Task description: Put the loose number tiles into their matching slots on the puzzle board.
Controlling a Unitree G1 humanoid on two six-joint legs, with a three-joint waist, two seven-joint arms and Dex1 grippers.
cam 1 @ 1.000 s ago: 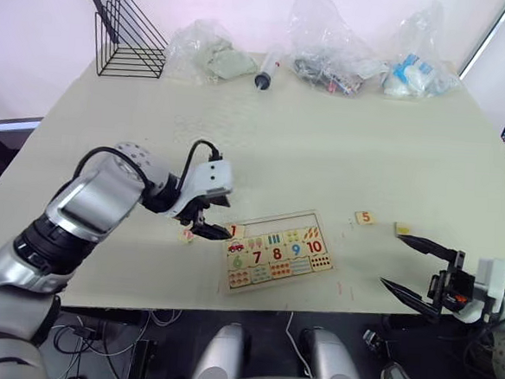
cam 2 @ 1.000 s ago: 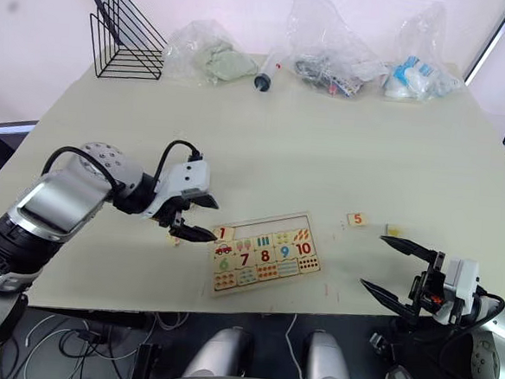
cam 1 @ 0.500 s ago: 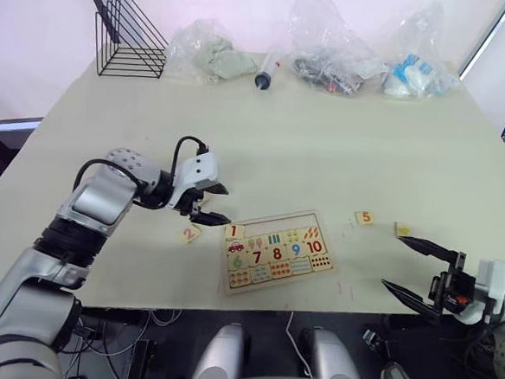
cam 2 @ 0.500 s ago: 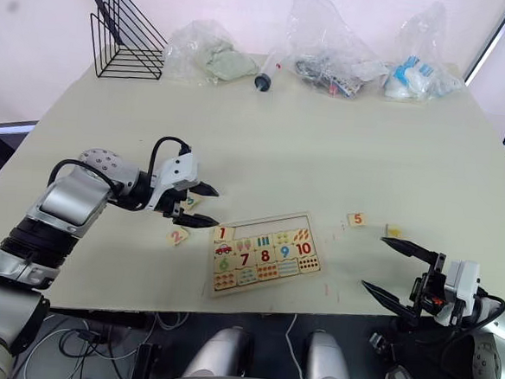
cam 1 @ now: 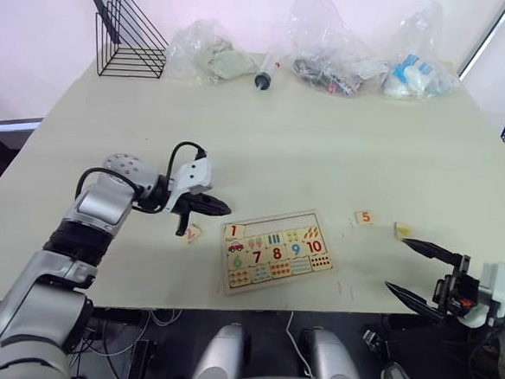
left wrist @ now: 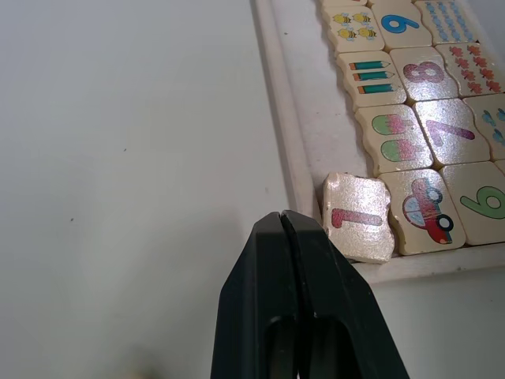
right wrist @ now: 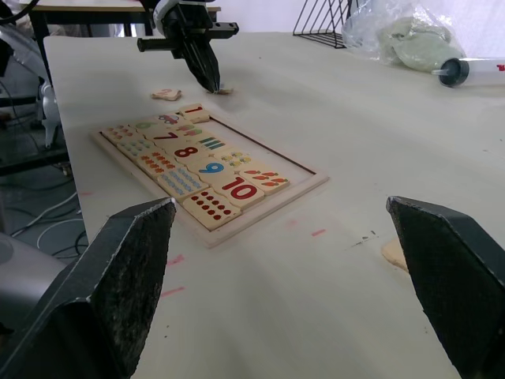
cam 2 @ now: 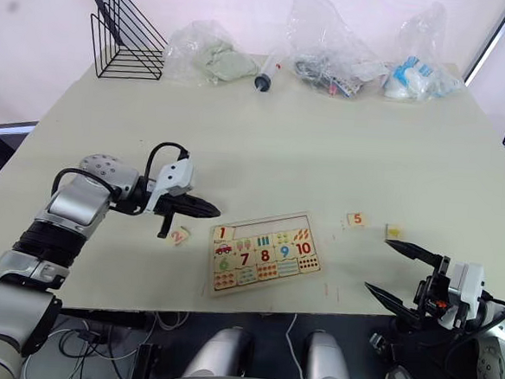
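A few tiles are spread over the pale table [cam 1: 324, 151], and most are in place in the board. At the left, the left gripper [cam 1: 217, 208] hovers with its two black fingers pressed together and empty, its tip just beside the far left corner of the flat pale wooden puzzle board with the raised frame [cam 1: 276, 251]. Just left of the board, near that gripper, lies the small wooden square tile with the pink 2 [cam 1: 190, 233]. Inside the frame, the tile with the red 1 [left wrist: 357, 216] sits in the first slot of the top row, slightly crooked against the frame in the left wrist view. The other slots of this row [cam 1: 289, 226] look empty.

To the right of the board lies the tile with the orange 5 [cam 1: 365, 217], and further right a tile with a yellow mark [cam 1: 402, 229], probably the 4. At the far right, the right gripper [cam 1: 418, 270] is spread wide and holds nothing.

The step in hand seems to be seating the 1. The closed fingertip should press it gently flat and square, without pushing the board.
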